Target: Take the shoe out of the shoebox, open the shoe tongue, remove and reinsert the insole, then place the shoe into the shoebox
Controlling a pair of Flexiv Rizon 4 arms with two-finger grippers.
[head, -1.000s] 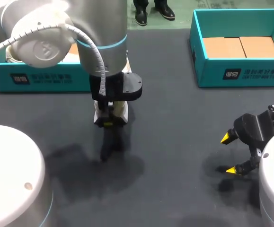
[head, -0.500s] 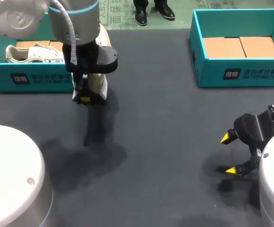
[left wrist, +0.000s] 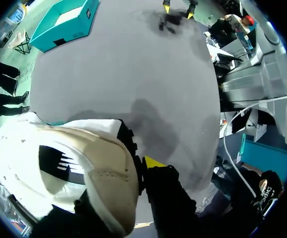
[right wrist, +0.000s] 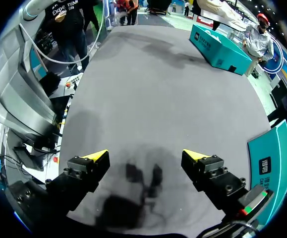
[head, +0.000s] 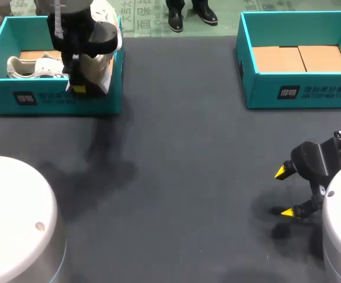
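Observation:
My left gripper (head: 79,88) hangs over the right end of the left teal shoebox (head: 58,101), shut on a white and beige shoe (head: 99,66). In the left wrist view the shoe (left wrist: 59,168) fills the space beside the gripper (left wrist: 142,166); one yellow tip shows against its heel rim and the other finger is hidden behind the shoe. A second white shoe (head: 36,66) lies inside that box. My right gripper (head: 288,191) stands open low over the table at the right, with nothing between its fingers (right wrist: 145,156).
A second teal shoebox (head: 300,92) with brown cardboard inside stands at the back right, seen too in the left wrist view (left wrist: 66,20). From the right wrist the left shoebox (right wrist: 217,47) shows far across the dark mat (head: 194,177).
My left arm has carried the shoe from the middle of the table back and to the left, to above the left shoebox. The right arm has not moved.

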